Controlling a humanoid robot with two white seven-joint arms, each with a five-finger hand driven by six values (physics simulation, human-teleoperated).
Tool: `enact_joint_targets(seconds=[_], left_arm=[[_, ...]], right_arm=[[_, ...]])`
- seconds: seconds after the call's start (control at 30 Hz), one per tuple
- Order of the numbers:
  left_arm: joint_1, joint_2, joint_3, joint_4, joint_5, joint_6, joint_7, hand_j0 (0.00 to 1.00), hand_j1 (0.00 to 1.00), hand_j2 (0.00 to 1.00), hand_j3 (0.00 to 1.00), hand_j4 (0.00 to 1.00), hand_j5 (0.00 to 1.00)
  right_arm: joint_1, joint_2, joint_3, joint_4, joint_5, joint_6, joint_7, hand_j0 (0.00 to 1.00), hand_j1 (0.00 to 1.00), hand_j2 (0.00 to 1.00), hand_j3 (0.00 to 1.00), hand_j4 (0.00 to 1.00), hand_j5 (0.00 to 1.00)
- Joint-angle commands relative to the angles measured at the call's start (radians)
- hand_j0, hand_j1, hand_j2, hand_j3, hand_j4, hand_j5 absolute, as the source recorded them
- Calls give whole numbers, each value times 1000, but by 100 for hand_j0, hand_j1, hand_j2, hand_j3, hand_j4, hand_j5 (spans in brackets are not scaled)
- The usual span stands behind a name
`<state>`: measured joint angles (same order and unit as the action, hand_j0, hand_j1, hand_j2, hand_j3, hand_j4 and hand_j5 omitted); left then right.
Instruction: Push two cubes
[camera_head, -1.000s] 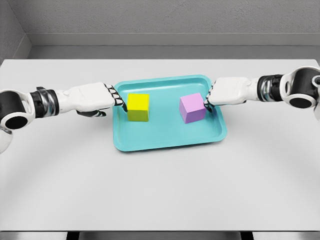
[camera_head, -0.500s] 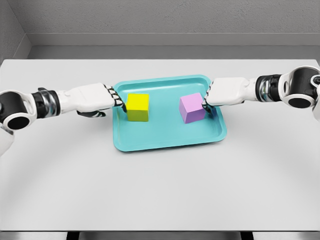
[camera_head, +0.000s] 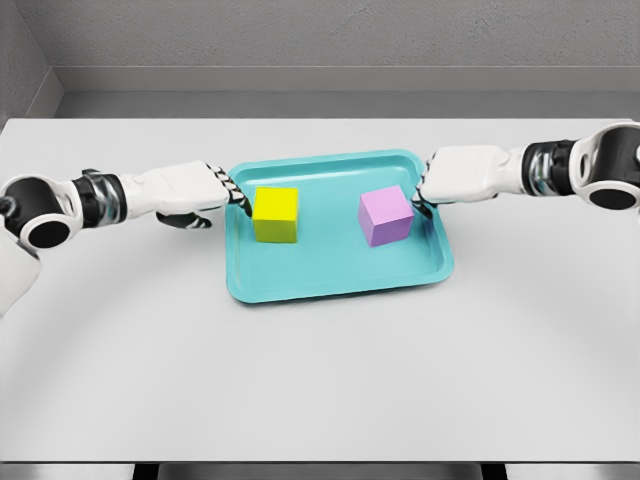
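Cubes sit apart in the teal tray (camera_head: 300, 288): yellow cube (camera_head: 276, 214) left, purple cube (camera_head: 385, 216) right. I have left hand (camera_head: 190, 192) and right hand (camera_head: 462, 177) flanking them, fingers curled, holding nothing. Next I judge both must press inward.

Open gap between yellow cube (camera_head: 276, 214) and purple cube (camera_head: 385, 216)

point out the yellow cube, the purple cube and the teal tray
yellow cube (camera_head: 276, 214), head view, on its front face.
purple cube (camera_head: 385, 216), head view, middle of the cube.
teal tray (camera_head: 335, 270), head view, bare floor in front of the cubes.
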<state>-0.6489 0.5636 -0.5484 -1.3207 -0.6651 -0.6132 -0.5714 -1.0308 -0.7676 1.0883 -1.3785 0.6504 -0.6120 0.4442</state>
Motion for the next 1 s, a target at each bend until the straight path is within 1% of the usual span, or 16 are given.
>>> enact_joint_targets(seconds=[0.0, 0.1, 0.13, 0.23, 0.3, 0.4, 0.7, 0.87, 0.9, 0.93, 0.97], left_arm=[[0, -7, 1, 26, 4, 2, -1, 71, 71, 71, 71, 71, 71], [-3, -8, 1, 26, 1, 2, -1, 71, 71, 71, 71, 71, 71], [-6, -10, 1, 26, -10, 2, -1, 71, 71, 71, 71, 71, 71], [-9, -22, 1, 26, -18, 2, -1, 71, 71, 71, 71, 71, 71], [-9, -24, 1, 26, -19, 2, -1, 71, 71, 71, 71, 71, 71], [-9, -25, 2, 26, -21, 2, -1, 71, 71, 71, 71, 71, 71], [-8, -33, -2, 24, -19, 2, 1, 71, 71, 71, 71, 71, 71], [-6, -33, -2, 24, -19, 2, 1, 71, 71, 71, 71, 71, 71], [-8, -33, -2, 24, -19, 2, 1, 71, 71, 71, 71, 71, 71], [-6, -30, -2, 24, -19, 2, 1, 71, 71, 71, 71, 71, 71], [-6, -24, -2, 24, -19, 2, 1, 71, 71, 71, 71, 71, 71]], right_arm=[[0, 4, 4, 19, -2, 3, 8, 38, 38, 38, 38, 38, 38], [0, 10, 16, 49, 5, 5, 14, 37, 37, 37, 37, 37, 37], [0, 10, 19, 50, 5, 6, 14, 34, 34, 34, 34, 34, 34], [0, 14, 21, 68, 5, 6, 28, 31, 31, 31, 31, 31, 31], [-2, 31, 28, 91, 8, 6, 30, 30, 30, 30, 30, 30, 30], [-2, 51, 31, 102, 25, 8, 30, 30, 30, 30, 30, 30, 30], [-8, 60, 33, 113, 26, 8, 54, 17, 17, 17, 17, 17, 17], [-9, 83, 35, 114, 26, 8, 76, 17, 17, 17, 17, 17, 17], [-9, 90, 35, 125, 26, 8, 76, 17, 17, 17, 17, 17, 17], [-18, 102, 54, 148, 26, 9, 76, 17, 17, 17, 17, 17, 17], [-25, 106, 67, 156, 26, 14, 76, 17, 17, 17, 17, 17, 17]])
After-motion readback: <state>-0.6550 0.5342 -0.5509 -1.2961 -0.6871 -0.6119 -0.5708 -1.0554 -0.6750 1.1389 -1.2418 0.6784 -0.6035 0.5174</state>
